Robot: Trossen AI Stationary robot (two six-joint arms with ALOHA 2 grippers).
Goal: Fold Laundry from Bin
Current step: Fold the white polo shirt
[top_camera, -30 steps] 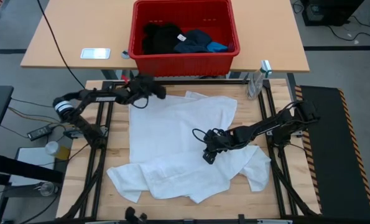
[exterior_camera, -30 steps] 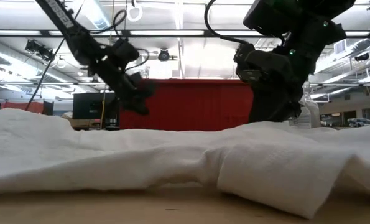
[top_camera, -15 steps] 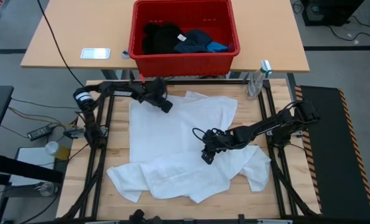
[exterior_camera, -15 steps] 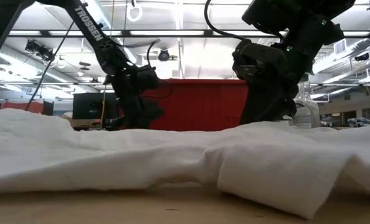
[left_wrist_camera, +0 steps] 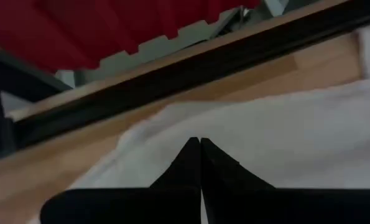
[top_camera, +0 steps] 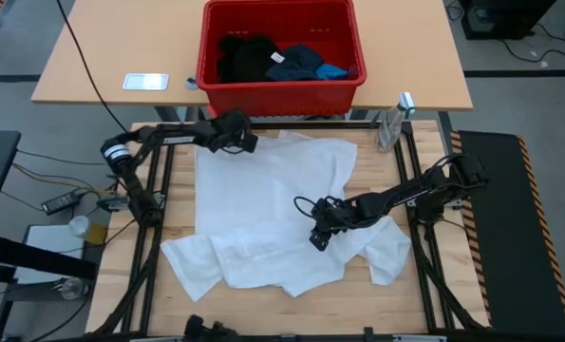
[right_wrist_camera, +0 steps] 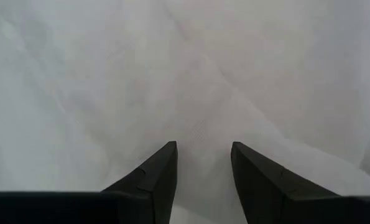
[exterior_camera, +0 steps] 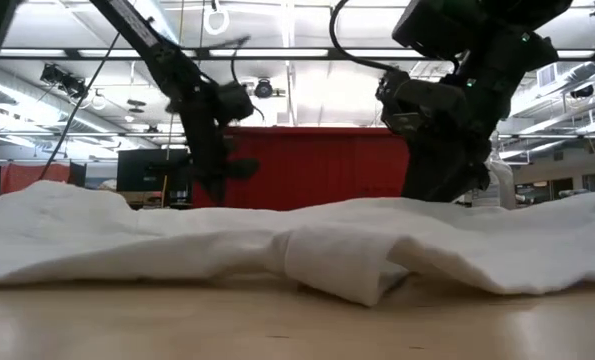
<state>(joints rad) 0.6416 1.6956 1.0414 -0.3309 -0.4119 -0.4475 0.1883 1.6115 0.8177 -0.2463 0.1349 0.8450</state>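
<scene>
Since 1 second ago the left gripper has stayed near the top edge of the white garment, and the cloth's lower edge has drawn up the frame, its bottom folds now bunched tighter. Its 2 fingers are pressed fully together, tips meeting over the white fabric near the garment's edge, beside the dark frame rail; whether any cloth is pinched between them cannot be told. In the low view this gripper hangs left of centre above the cloth, against the red wall of the bin.

Right of centre in the high view, the right gripper sits low on the white garment. Its 2 fingers stand apart, with white cloth filling the gap and everything ahead; they clamp nothing visible. In the low view it reaches down to the cloth at the right.

At the top centre of the high view the bin stands on the farther table, holding a black garment, a dark navy garment with a white tag, and a small bright blue garment. The white garment lies spread on the wooden table, rumpled at its lower edge.
</scene>
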